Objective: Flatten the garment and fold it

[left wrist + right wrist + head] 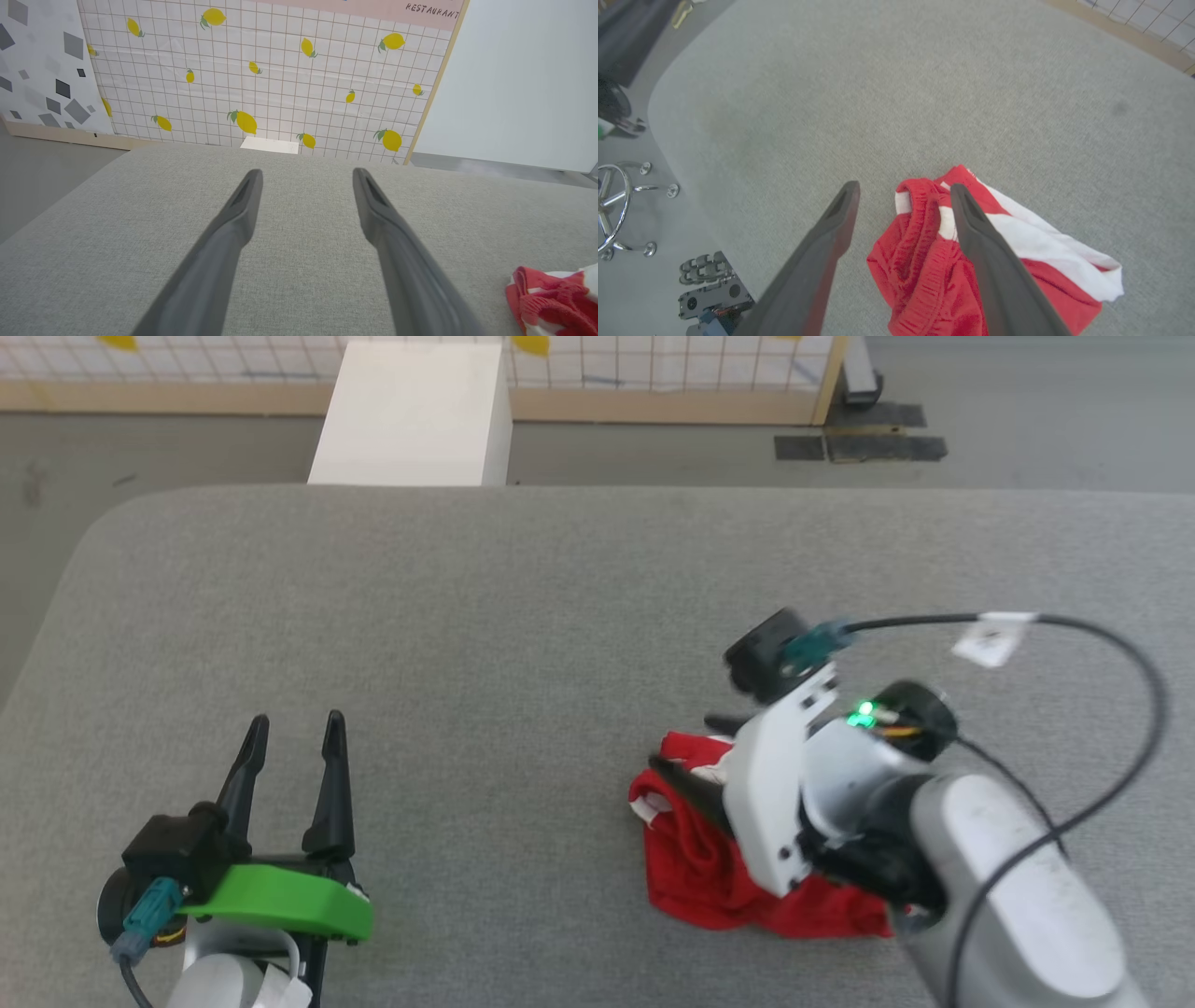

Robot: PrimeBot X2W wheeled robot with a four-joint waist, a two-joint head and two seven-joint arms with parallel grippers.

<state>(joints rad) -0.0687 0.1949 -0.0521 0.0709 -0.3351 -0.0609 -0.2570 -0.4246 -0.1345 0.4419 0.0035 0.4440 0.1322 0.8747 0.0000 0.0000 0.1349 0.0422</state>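
Note:
The garment (695, 868) is a crumpled heap of bright red shorts with white stripes, lying on the grey padded table (560, 616) at the right front. Its print is hidden in the folds. My right gripper (686, 744) hovers over the heap's far end, fingers spread. In the right wrist view the right gripper (904, 185) stands open, with the elastic waistband of the garment (924, 261) bunched between the fingers and one finger lying across the white stripe. My left gripper (297, 719) rests open at the lower left, far from the cloth. The left gripper (307, 172) holds nothing, and the garment (551, 298) sits at its lower right.
A white box (411, 415) stands on the floor beyond the table's far edge, before a lemon-patterned wall (261, 79). A chrome chair base (616, 205) sits on the floor off the table's rounded corner. A black cable (1102, 653) loops over my right forearm.

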